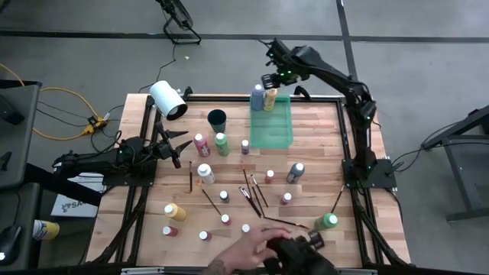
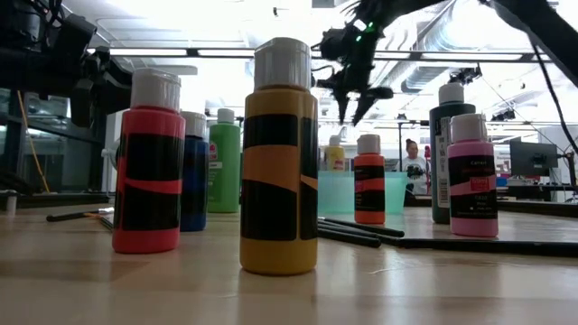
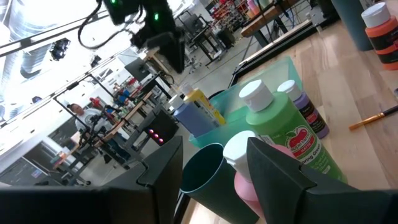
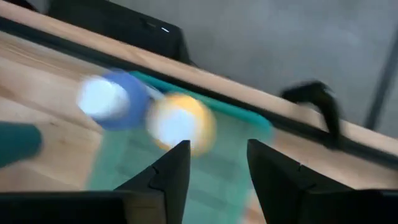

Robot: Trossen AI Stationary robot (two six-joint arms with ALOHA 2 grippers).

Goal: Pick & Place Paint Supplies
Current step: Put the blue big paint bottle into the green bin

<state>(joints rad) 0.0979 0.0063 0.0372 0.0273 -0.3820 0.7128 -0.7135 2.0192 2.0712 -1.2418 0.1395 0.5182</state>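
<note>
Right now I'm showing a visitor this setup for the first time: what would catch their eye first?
The scatter of small paint bottles across the wooden table, with the yellow bottle looming closest in the low view. Next, the green tray at the far edge, already holding a blue bottle and a yellow one, with the right pincer open above them. A person's hand also reaches in at the near edge.

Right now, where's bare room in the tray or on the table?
The translucent green rectangular tray is bare except its far end, where a blue bottle and a yellow bottle stand. Bare wood lies between tray and right rail. Centre front is crowded with bottles and dark-handled paintbrushes.
</note>
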